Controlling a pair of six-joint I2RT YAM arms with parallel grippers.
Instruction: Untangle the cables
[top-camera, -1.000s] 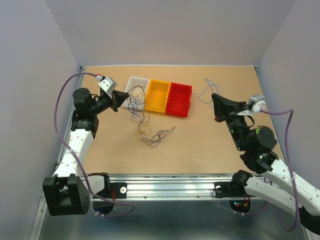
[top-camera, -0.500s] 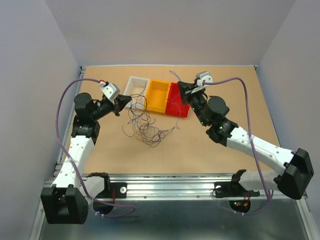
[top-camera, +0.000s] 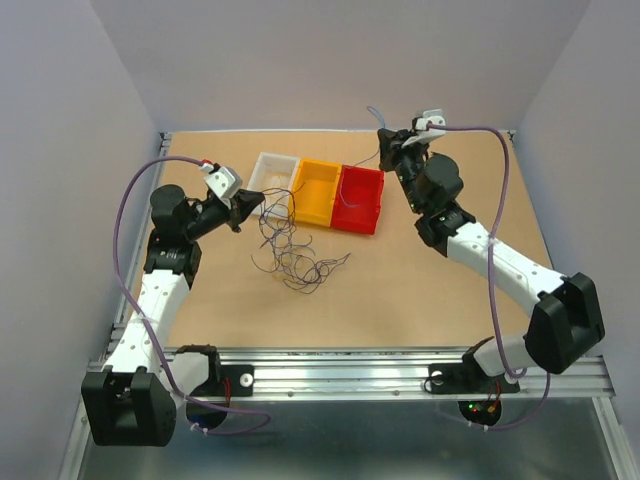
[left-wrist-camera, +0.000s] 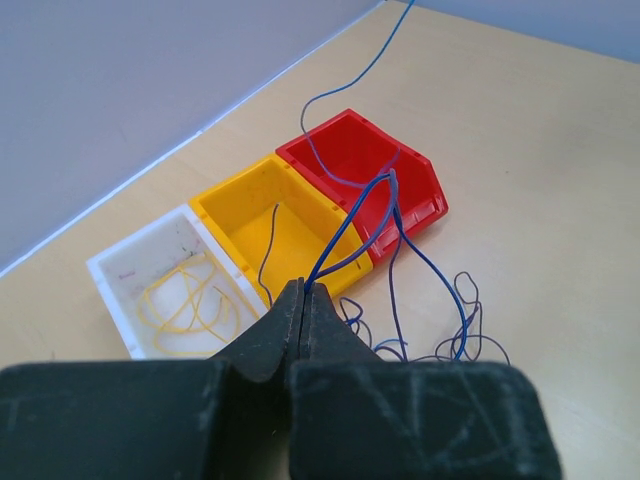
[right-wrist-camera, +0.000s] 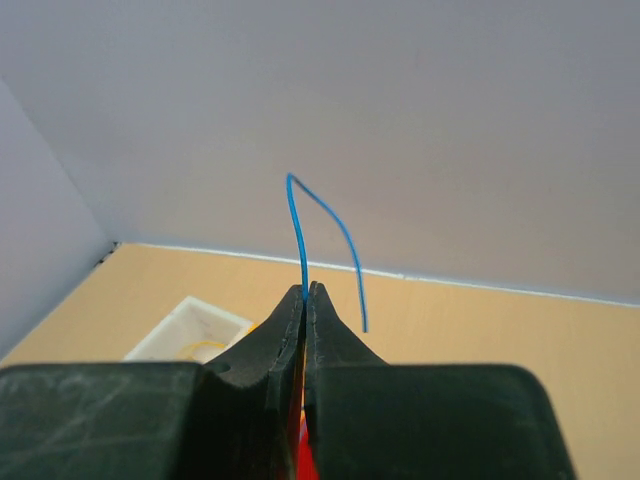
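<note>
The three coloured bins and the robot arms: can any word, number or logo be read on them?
No readable text anywhere.
White bin: a faint reddish mark inside, too small and blurred to read.
Yellow bin and red bin: nothing printed shows.

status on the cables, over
Left gripper shut on blue strands of the tangle. Right gripper shut on one blue wire, raised near the red bin. Tangle not yet apart; nothing in the way.
</note>
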